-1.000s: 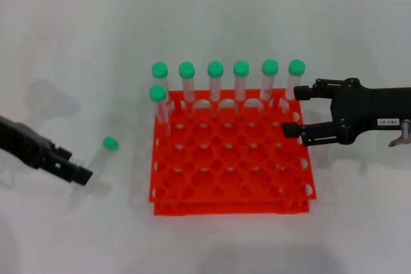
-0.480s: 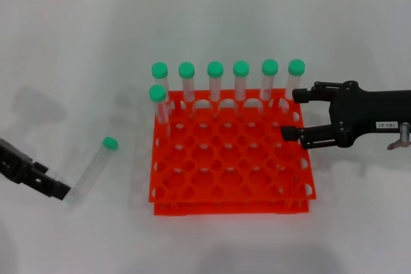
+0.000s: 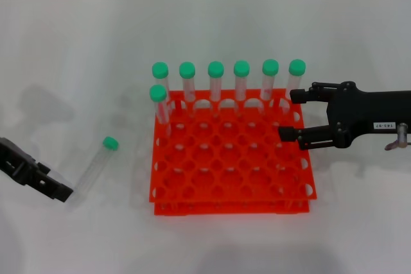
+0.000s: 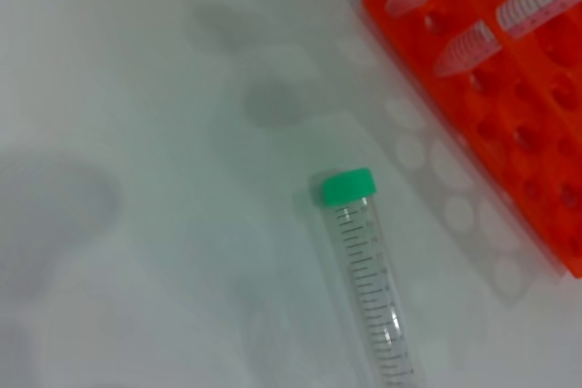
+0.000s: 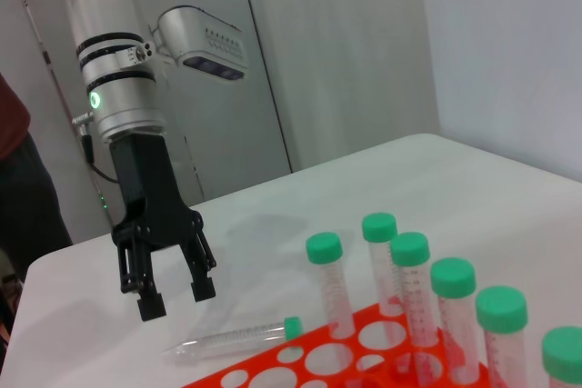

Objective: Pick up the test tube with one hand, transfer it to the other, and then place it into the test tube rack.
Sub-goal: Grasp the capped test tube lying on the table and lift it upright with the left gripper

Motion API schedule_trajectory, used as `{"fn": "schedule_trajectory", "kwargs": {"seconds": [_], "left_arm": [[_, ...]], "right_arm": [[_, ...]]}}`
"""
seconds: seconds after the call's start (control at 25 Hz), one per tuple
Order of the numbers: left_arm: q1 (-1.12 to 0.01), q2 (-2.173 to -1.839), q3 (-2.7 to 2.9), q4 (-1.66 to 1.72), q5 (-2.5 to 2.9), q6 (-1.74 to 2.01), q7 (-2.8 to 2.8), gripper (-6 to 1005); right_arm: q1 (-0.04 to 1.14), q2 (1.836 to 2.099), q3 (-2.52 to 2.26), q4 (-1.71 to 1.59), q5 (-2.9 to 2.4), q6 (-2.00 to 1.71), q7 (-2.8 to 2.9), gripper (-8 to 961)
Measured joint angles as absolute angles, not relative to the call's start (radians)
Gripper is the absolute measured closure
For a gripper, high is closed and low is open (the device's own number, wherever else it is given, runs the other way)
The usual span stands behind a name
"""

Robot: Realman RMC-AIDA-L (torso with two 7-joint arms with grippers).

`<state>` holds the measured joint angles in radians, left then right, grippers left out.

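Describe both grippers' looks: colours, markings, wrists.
Left gripper: black, two-fingered, on a black stem under a silver-white cylindrical wrist with black bands and a lit green ring. Right gripper: black, two-fingered with linkage bars, on a black body bearing a small white label with dark print; a metal fitting shows behind it.

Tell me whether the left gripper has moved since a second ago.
Yes. The left gripper has backed away from the lying test tube, toward the table's left near edge; the test tube rack stayed put.

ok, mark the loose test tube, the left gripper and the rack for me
test tube (image 3: 96, 164), head view, middle of the clear barrel lying on the table.
left gripper (image 5: 173, 295), right wrist view, gap between its open fingertips above the tube.
test tube rack (image 3: 231, 206), head view, near orange front wall.
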<state>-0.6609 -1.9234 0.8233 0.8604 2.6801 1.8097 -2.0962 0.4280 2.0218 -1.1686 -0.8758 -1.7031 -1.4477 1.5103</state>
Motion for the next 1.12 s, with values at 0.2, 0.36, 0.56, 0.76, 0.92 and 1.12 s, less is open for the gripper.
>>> {"fn": "schedule_trajectory", "kwargs": {"seconds": [0.2, 0.36, 0.56, 0.76, 0.92, 1.12], "left_arm": [[-0.682, -1.930, 0.853, 0.826, 2.680, 1.795, -2.092, 123], [-0.696, -1.930, 0.863, 0.820, 2.680, 1.783, -2.092, 123], [-0.718, -1.932, 0.866, 0.811, 2.696, 1.779, -2.093, 124], [-0.743, -1.942, 0.883, 0.775, 2.705, 1.767, -2.092, 124], [-0.756, -1.949, 0.891, 0.767, 2.709, 1.762, -2.095, 124], [-0.760, -1.951, 0.893, 0.765, 2.721, 1.761, -2.101, 125]], "right_arm": [[0.428, 2.022, -1.178, -0.876, -1.698, -1.446, 1.510, 95], [0.428, 2.022, -1.179, -0.876, -1.698, -1.445, 1.510, 95], [0.428, 2.022, -1.180, -0.876, -1.698, -1.444, 1.509, 95], [0.428, 2.022, -1.181, -0.871, -1.698, -1.444, 1.509, 96], [0.428, 2.022, -1.181, -0.868, -1.698, -1.443, 1.501, 96], [0.428, 2.022, -1.181, -0.866, -1.698, -1.443, 1.499, 96]]}}
